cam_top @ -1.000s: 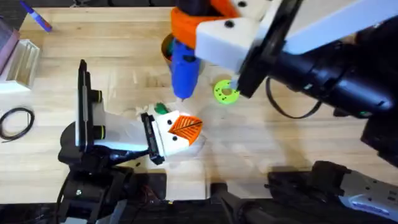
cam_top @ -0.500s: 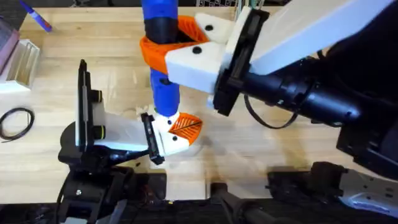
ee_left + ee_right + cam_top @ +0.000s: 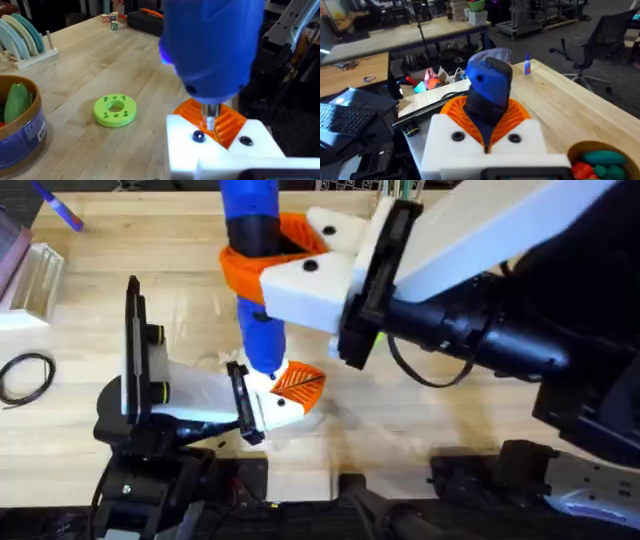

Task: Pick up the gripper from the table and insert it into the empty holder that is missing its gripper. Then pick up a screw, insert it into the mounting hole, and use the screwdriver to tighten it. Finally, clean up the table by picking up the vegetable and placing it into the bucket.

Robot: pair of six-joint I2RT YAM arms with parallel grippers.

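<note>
We see the right pincer (image 3: 262,268) clenched around the blue screwdriver (image 3: 256,290), held upright with its thin metal tip (image 3: 210,118) down on the white holder (image 3: 220,150), beside the orange gripper (image 3: 298,382) seated in it. That holder is part of the left pincer (image 3: 268,402) itself, just above the wooden surface (image 3: 400,420). The bucket (image 3: 20,131) stands near a green disc (image 3: 115,110), a green vegetable (image 3: 16,100) inside it.

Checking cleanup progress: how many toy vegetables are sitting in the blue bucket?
3 partly visible: a green one and, in the right wrist view, a teal one beside a red one, all in the bucket. Others may be hidden below the rim.
</note>
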